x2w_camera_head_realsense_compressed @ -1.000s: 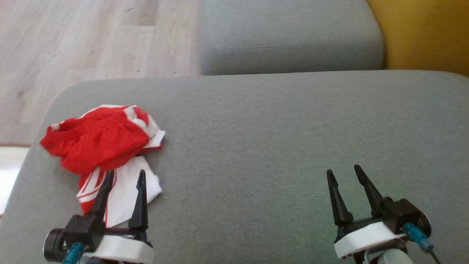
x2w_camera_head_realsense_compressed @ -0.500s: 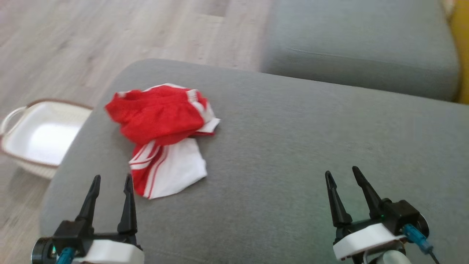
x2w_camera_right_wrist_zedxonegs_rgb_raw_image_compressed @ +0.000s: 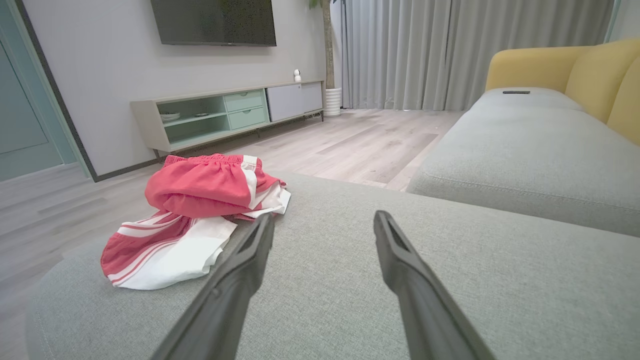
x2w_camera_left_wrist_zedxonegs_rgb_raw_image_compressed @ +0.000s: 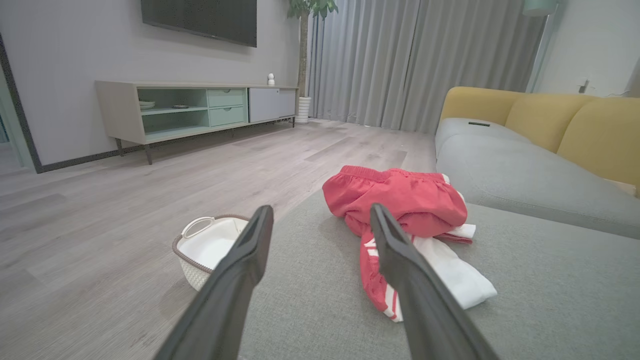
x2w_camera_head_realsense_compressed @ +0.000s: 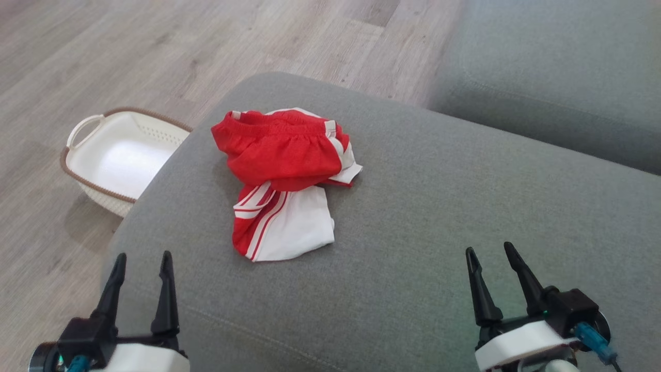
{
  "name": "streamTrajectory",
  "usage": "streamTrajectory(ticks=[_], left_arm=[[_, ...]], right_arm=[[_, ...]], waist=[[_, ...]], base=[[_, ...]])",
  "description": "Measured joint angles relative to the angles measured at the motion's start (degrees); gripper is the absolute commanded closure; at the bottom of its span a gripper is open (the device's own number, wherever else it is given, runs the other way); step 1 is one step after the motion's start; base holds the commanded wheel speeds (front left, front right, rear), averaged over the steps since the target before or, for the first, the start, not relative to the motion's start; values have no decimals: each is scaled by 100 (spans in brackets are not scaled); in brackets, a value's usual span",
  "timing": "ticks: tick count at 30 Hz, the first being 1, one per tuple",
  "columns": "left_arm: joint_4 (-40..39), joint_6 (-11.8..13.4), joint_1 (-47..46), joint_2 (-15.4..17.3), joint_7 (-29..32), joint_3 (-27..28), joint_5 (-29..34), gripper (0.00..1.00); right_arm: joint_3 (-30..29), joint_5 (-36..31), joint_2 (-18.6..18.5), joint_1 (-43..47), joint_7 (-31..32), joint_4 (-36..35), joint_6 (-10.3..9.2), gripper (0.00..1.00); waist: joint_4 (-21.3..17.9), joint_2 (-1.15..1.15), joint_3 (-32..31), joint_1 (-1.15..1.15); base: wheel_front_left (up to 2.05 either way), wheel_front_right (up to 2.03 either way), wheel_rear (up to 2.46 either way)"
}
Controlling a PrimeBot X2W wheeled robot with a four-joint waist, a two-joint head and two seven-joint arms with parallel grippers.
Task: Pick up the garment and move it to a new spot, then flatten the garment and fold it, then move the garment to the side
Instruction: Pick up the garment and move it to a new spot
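The garment (x2w_camera_head_realsense_compressed: 286, 175) is a crumpled pair of red shorts with white panels and stripes, lying near the left end of a grey sofa cushion (x2w_camera_head_realsense_compressed: 439, 217). It also appears in the left wrist view as the garment (x2w_camera_left_wrist_zedxonegs_rgb_raw_image_compressed: 405, 205) and in the right wrist view as the garment (x2w_camera_right_wrist_zedxonegs_rgb_raw_image_compressed: 200, 215). My left gripper (x2w_camera_head_realsense_compressed: 143, 260) stands open at the lower left, short of the garment and over the cushion's left edge. My right gripper (x2w_camera_head_realsense_compressed: 489, 250) is open at the lower right, well away from the cloth. Both hold nothing.
A white basket (x2w_camera_head_realsense_compressed: 121, 157) with a brown rim sits on the wooden floor left of the cushion, seen too as the basket (x2w_camera_left_wrist_zedxonegs_rgb_raw_image_compressed: 207, 247). A second grey cushion (x2w_camera_head_realsense_compressed: 557, 77) lies at the upper right. Yellow backrests (x2w_camera_left_wrist_zedxonegs_rgb_raw_image_compressed: 565, 120) line the sofa.
The head camera has turned left, so the picture shifted right and the basket came into view. The garment lies as before. Both grippers remain open.
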Motion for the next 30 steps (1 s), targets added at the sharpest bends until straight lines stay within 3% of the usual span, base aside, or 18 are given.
streamTrajectory(ticks=[13, 19, 25, 30], left_arm=[[-114, -209, -168, -1, 1, 55, -11, 0], [-524, -313, -1996, 71, -27, -56, 159, 0], [855, -404, -3784, 361, -23, -442, 204, 0], [2988, -411, -5966, 309, 1058, -615, -12, 0]], right_arm=[[-207, -319, 0, -17, 0, -58, 0, 0], [-454, -649, -175, -305, 0, -167, 0, 0], [-535, -661, -526, -591, 0, -303, 0, 0], [-616, -664, -913, -860, 0, -525, 0, 0]], waist=[[123, 0, 447, 0], [-4, 0, 1174, 2], [-168, 0, 1739, 2], [-345, 0, 2268, 2]], base=[[0, 0, 0], [0, 0, 0], [0, 0, 0], [0, 0, 0]])
